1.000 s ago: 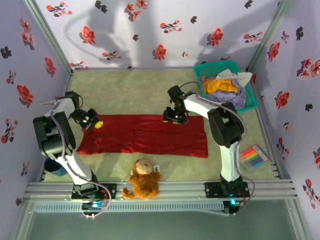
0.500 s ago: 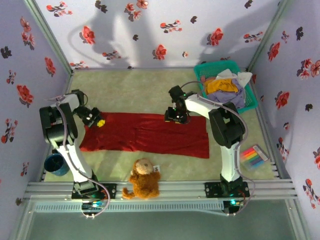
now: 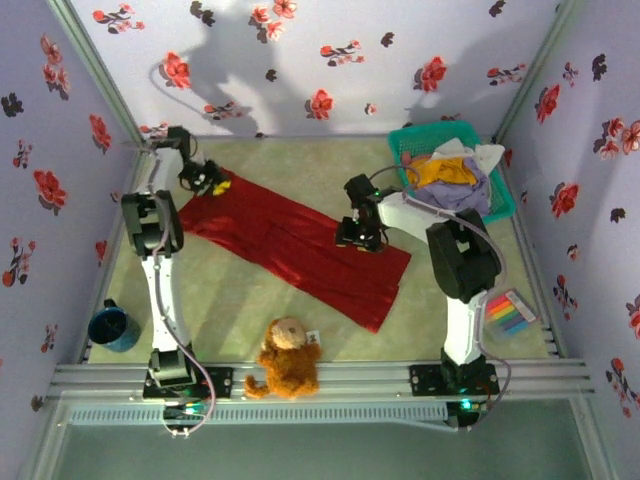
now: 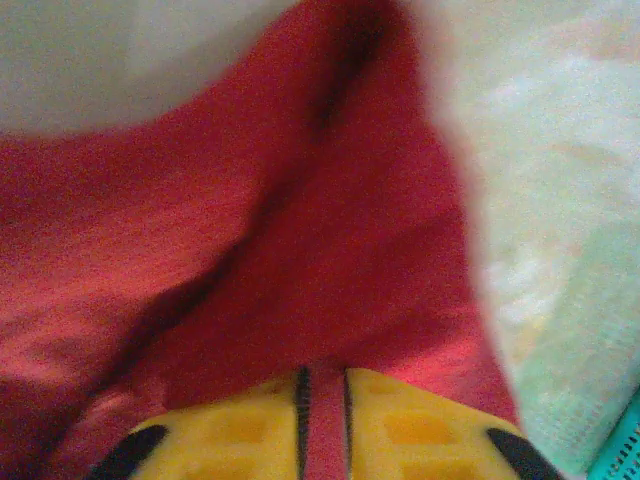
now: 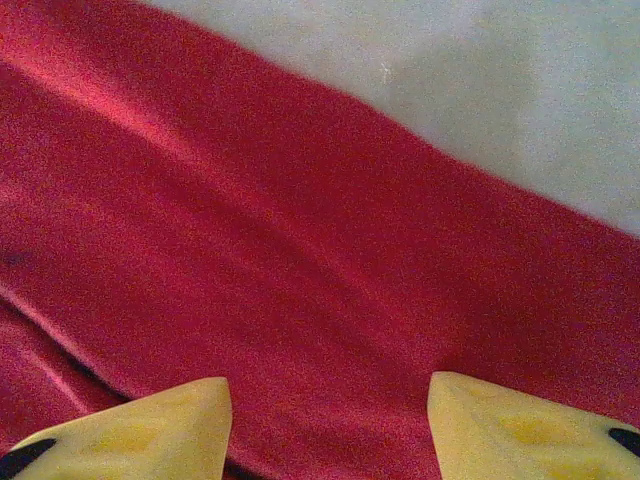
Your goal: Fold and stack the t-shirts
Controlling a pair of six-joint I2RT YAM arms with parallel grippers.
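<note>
The deep-red t-shirt (image 3: 300, 255) lies as a long strip, slanting from the far left corner down to the near right. My left gripper (image 3: 214, 184) is at its far left end. In the left wrist view the yellow fingers (image 4: 420, 430) are slightly apart over the red t-shirt (image 4: 300, 230), with the left gripper (image 4: 323, 378) opening. My right gripper (image 3: 358, 238) hovers over the strip's right part. Its fingers (image 5: 520, 420) stand wide apart above the red cloth (image 5: 300, 230), so the right gripper (image 5: 330, 390) is open. Mustard, lavender and white shirts (image 3: 447, 172) sit in the basket.
The teal mesh basket (image 3: 505, 205) stands at the far right by the wall. A brown teddy (image 3: 286, 357) sits at the near edge, a blue mug (image 3: 110, 326) at the near left, and a set of coloured markers (image 3: 510, 313) at the near right. Floral walls close in three sides.
My left gripper has swung to the far left corner, dragging the shirt's left end with it. The strip now lies slanted instead of level. The right gripper has barely moved.
</note>
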